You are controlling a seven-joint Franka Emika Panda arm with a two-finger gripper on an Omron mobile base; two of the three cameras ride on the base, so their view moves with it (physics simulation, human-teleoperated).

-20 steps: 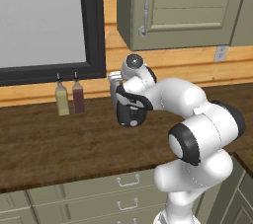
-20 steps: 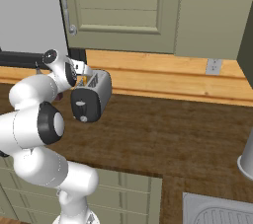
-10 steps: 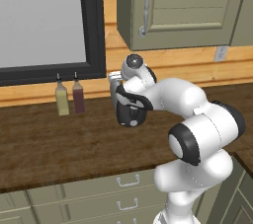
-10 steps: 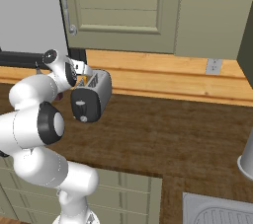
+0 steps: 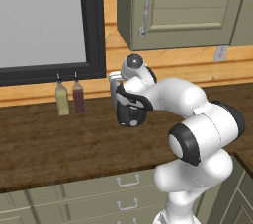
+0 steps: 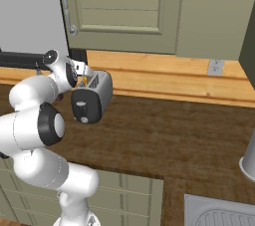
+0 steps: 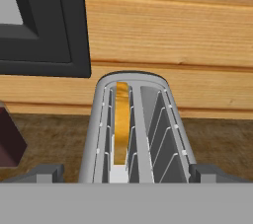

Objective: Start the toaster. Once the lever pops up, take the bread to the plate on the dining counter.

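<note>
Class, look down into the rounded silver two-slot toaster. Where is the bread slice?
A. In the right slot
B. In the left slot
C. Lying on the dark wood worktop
B: in the hand view the tan bread slice stands in the left slot of the silver toaster; the right slot is empty.

Dark wood worktop before me, bearing the toaster; two bottles stand to the toaster's left, at the wall.

Even, bright rendered light, soft shadows, sharp throughout, no glare.
</note>
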